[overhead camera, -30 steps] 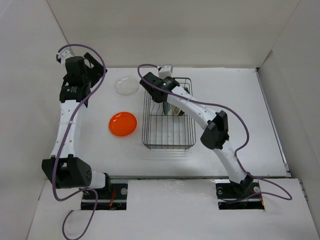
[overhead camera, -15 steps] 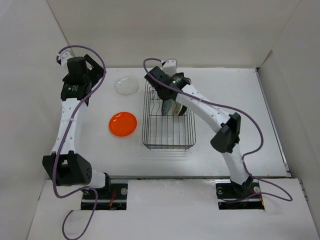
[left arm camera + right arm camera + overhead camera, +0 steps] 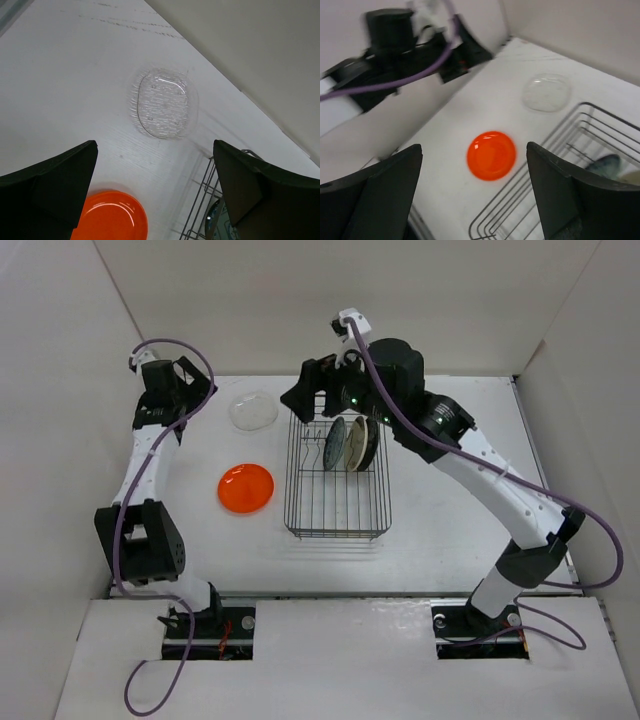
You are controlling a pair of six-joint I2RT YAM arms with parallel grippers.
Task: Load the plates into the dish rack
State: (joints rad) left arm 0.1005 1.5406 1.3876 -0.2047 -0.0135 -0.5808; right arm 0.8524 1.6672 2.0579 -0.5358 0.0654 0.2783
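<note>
Plates, five in all, are being seen in two places. Three are being held on edge between the upright prongs at the far end of the dish rack [image 3: 337, 533]. From left to right they are a teal-blue patterned plate [image 3: 334, 443], a cream plate [image 3: 352, 445] and a glossy black plate [image 3: 369, 444]. They are standing close together, and whether they are touching cannot be told.

Two plates are lying flat on the white table [image 3: 450, 500], left of the rack. A bright orange plate [image 3: 246, 488] is lying near the rack's left wall. A clear plate [image 3: 252, 410] is lying farther back, near the rack's far left corner and apart from the orange one.

One rack is being counted: a dark, rectangular wire basket, much larger than any plate.

Two arms are being counted. The right gripper [image 3: 474, 148] is being held above the rack's far left corner, its jaws spread wide and nothing being pinched. The left gripper [image 3: 154, 145] is hanging over the far left of the table, looking down on the clear plate, its jaws also spread fully apart and nothing being gripped.
</note>
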